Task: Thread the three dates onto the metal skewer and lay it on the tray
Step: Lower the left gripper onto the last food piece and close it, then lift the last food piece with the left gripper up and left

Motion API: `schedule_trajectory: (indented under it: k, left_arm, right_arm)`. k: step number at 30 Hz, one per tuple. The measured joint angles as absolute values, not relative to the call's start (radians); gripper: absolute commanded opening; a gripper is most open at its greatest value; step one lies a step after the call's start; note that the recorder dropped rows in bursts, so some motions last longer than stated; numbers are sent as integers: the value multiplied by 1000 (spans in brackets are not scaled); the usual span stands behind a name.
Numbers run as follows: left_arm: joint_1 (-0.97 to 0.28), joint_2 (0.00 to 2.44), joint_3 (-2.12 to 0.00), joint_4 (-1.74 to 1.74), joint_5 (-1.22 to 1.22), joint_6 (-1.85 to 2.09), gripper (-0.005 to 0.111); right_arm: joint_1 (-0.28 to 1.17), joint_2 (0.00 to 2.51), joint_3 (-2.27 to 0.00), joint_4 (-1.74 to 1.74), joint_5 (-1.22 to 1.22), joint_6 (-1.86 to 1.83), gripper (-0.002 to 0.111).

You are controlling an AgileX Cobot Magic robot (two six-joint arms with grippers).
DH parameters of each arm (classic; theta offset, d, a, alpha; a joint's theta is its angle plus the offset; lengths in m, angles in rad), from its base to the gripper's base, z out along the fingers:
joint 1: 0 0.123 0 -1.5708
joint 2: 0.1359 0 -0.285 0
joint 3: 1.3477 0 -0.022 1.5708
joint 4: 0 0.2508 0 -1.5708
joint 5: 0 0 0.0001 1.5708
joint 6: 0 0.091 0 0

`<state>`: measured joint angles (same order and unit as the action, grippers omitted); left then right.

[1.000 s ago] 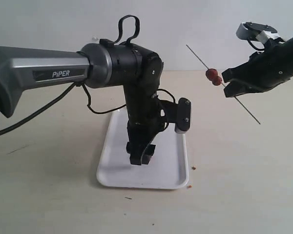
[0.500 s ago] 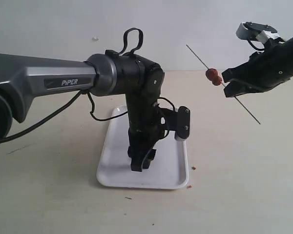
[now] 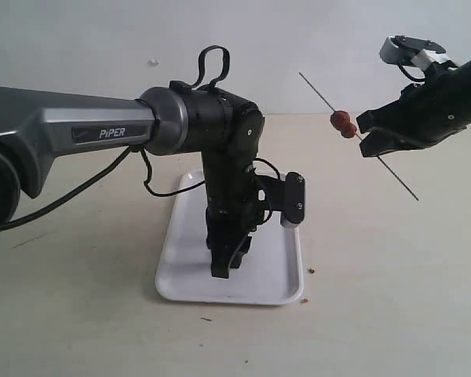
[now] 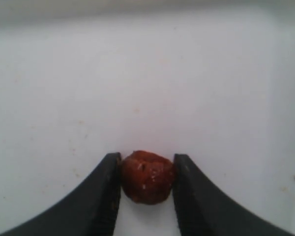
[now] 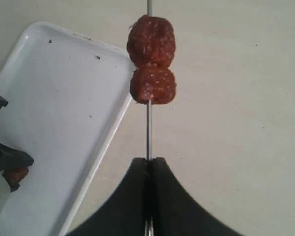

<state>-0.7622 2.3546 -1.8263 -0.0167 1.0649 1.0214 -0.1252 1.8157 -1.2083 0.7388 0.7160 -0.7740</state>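
Pinch status: my left gripper (image 3: 226, 265) presses both sides of the third date (image 4: 147, 177) on the tray (image 3: 279, 267). My right gripper (image 5: 148, 162) clamps the metal skewer (image 5: 148, 132) aloft — two dates (image 5: 152, 84) threaded — free tip slanting up toward the left arm, well above that date.

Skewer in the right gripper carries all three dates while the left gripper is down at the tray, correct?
No: the right wrist view shows only two dates on the skewer; the third date lies on the tray in the left gripper.

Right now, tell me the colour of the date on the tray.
Dark red-brown date; left wrist view shows it best.
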Motion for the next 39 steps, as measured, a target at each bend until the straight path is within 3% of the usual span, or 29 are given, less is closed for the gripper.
schedule_trajectory:
  k: [4, 7, 9, 23, 26, 31, 34, 39]
  left_arm:
    - [-762, 2355, -1826, -17, 1066, 1014, 35]
    - [-762, 2355, -1826, -17, 1067, 999, 19]
    - [-762, 2355, -1826, -17, 1070, 995, 16]
    - [-762, 2325, -1843, -13, 1085, 925, 20]
    - [-750, 2276, -1852, -72, 985, 812, 20]
    - [-662, 2229, -1852, -398, 830, 677, 20]
    - [-567, 2226, -1852, -789, 806, 633, 20]
    - [-468, 2226, -1852, -1205, 780, 610, 20]
  right_arm:
    - [-125, 1816, -1208, 742, 716, -774, 0]
    - [-125, 1816, -1208, 750, 716, -774, 0]
    - [-125, 1816, -1208, 750, 716, -774, 0]
    - [-125, 1816, -1208, 751, 728, -774, 0]
    - [-125, 1816, -1208, 753, 752, -774, 0]
    - [-125, 1831, -1181, 758, 780, -774, 0]
    - [-125, 1831, -1112, 781, 775, -792, 0]
    - [-125, 1831, -1030, 976, 829, -1003, 0]
